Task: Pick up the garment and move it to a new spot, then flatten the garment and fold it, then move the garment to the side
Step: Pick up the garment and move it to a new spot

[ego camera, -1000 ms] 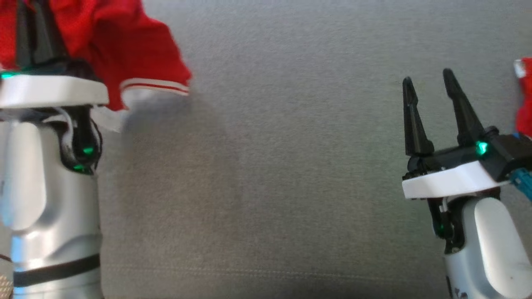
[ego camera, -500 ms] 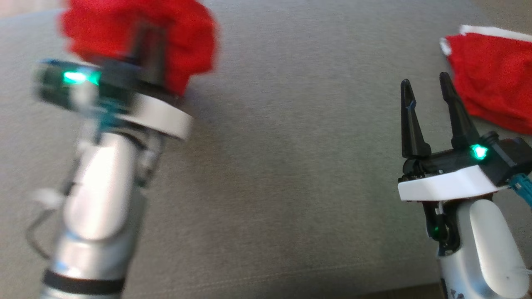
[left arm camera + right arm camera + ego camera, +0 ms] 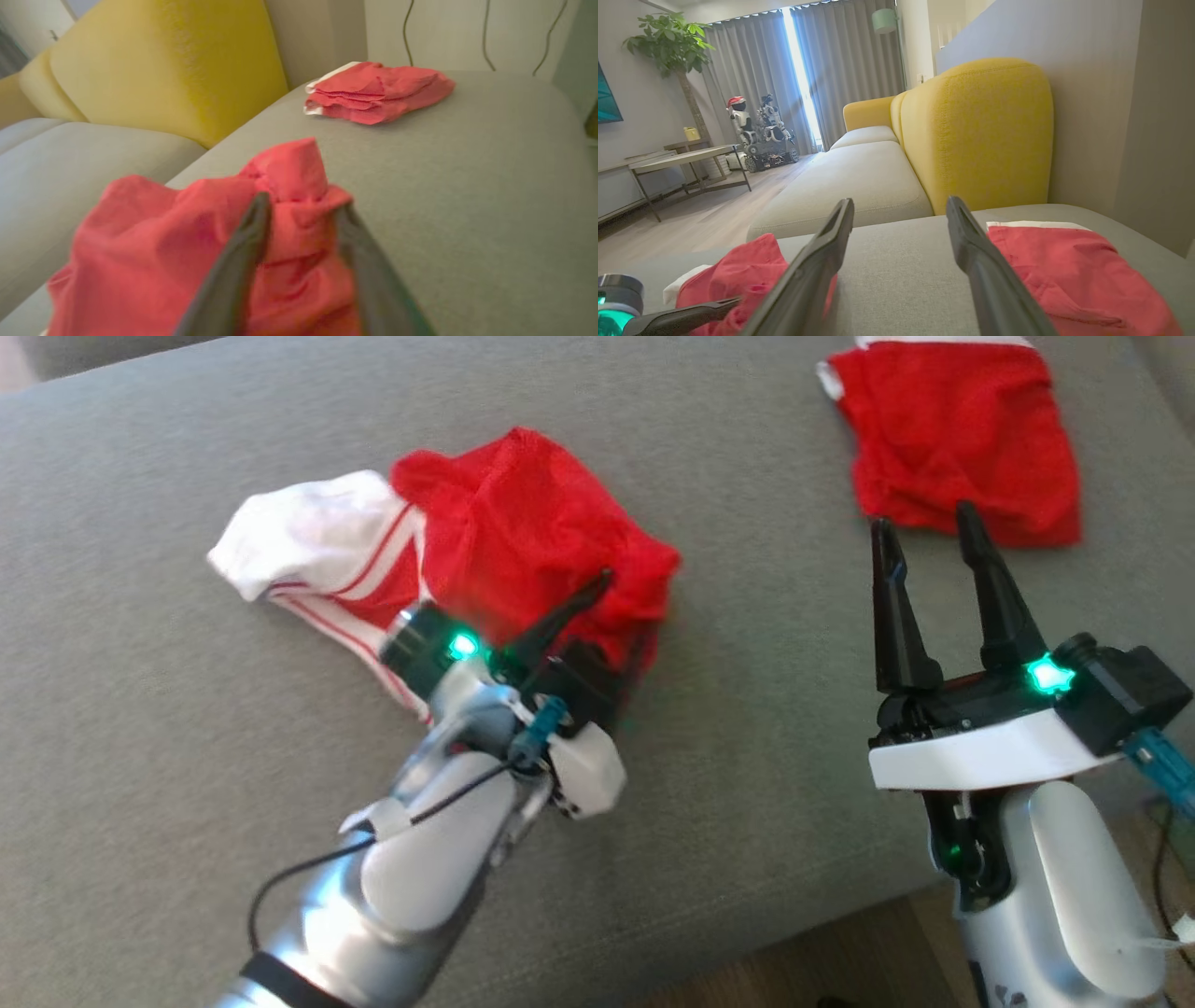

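The garment (image 3: 523, 523), red mesh with white striped trim, lies crumpled on the grey sofa seat (image 3: 766, 644) at centre left. My left gripper (image 3: 621, 607) reaches into its right side. In the left wrist view its fingers (image 3: 243, 252) stand apart with a bunch of the red garment (image 3: 289, 172) loosely between them. My right gripper (image 3: 920, 520) hovers open over the seat at the right, nothing between its fingers. From the right wrist, the garment (image 3: 752, 261) shows at lower left of my right gripper (image 3: 900, 203).
A second red garment (image 3: 952, 439), folded flat, lies at the far right of the seat, just beyond the right fingertips. Yellow sofa backs (image 3: 163, 65) rise behind the seat. The seat's front edge and wooden floor (image 3: 822, 961) run along the lower right.
The head camera has swung, shifting the whole picture. My left gripper, shut on the lifted garment before, has brought it down onto the seat and parted its fingers. The right gripper stays open.
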{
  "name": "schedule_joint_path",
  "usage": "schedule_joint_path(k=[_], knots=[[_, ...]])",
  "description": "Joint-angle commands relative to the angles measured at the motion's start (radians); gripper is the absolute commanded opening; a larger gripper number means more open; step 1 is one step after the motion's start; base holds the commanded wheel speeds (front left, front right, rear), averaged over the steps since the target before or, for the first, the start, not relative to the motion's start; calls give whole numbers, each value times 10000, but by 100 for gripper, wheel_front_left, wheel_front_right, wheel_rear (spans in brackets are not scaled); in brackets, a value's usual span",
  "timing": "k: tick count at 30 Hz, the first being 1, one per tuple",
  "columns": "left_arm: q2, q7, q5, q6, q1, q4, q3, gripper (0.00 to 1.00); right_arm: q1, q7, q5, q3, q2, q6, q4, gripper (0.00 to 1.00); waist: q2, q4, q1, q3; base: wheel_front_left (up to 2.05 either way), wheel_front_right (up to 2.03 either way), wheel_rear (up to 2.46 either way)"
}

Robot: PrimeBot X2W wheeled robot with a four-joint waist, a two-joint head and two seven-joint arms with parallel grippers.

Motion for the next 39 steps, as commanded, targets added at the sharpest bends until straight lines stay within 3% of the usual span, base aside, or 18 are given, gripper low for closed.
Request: schedule_joint_path(k=[1, 5, 10, 15, 20, 27, 39], knots=[[12, -82, -398, 140, -399, -226, -54, 100, -417, -149, 83, 179, 50, -6, -275, 100, 0, -177, 0, 102, 0, 0, 0], [9, -203, -1492, 527, -557, -141, -622, 100, -393, -223, 93, -13, 50, -6, -182, 100, 0, -11, 0, 76, 0, 0, 0], [8, -630, -2856, 1154, -709, -654, -471, 100, -390, -207, 5, -170, 50, -6, -117, 100, 0, 557, 0, -93, 0, 0, 0], [67, -805, -3455, 1681, -591, -1349, 401, 100, -300, -41, -203, -318, 50, -6, -130, 100, 0, 1343, 0, -382, 0, 0, 0], [562, -821, -3582, 2044, 165, -2465, 1506, 100, -24, 151, -378, -629, 51, -6, -112, 100, 0, 2203, 0, -705, 0, 0, 0], [907, -824, -3649, 2171, 1701, -3200, 2636, 100, 375, 360, -594, -903, 51, -6, -171, 100, 0, 2913, 0, -1023, 0, 0, 0], [88, -825, -3403, 1496, 4301, -4160, 4010, 100, 1079, 513, -516, -1138, 51, -6, -366, 100, 0, 3259, 0, -1350, 0, 0, 0]])
